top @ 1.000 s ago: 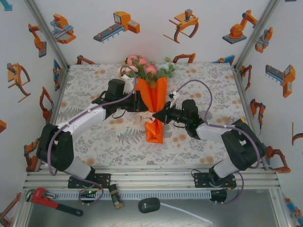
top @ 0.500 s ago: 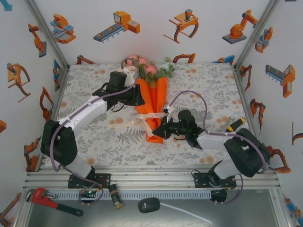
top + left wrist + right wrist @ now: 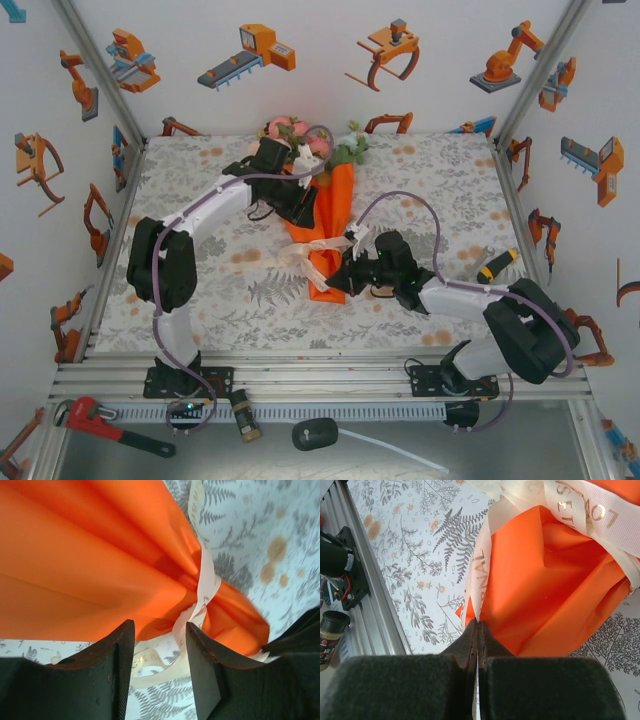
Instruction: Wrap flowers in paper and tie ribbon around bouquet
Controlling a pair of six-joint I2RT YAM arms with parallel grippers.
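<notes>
The bouquet (image 3: pixel 328 225) lies on the tablecloth as an orange paper (image 3: pixel 95 555) cone, its narrow end nearest me. Pink and cream flowers (image 3: pixel 296 134) with green leaves show at its far, wide end. A cream ribbon (image 3: pixel 310 250) with gold lettering circles the cone's waist. My right gripper (image 3: pixel 334 279) sits at the narrow end, shut on a ribbon (image 3: pixel 481 575) tail, fingertips (image 3: pixel 478 626) pinched against the paper (image 3: pixel 550 590). My left gripper (image 3: pixel 303 214) hovers over the cone's left side. Its jaws (image 3: pixel 160 645) stand open and empty, with the knotted ribbon (image 3: pixel 205 587) lying just beyond them.
A red pipe wrench (image 3: pixel 108 424), a small jar (image 3: pixel 246 421) and a black plug with a white cable (image 3: pixel 315 434) lie on the tray below the aluminium rail (image 3: pixel 320 375). Printed walls close in the left, back and right sides.
My left gripper has barely shifted over the cone, arm folding in. The right gripper drew the ribbon tail nearer. The cone stayed nearly where it was.
</notes>
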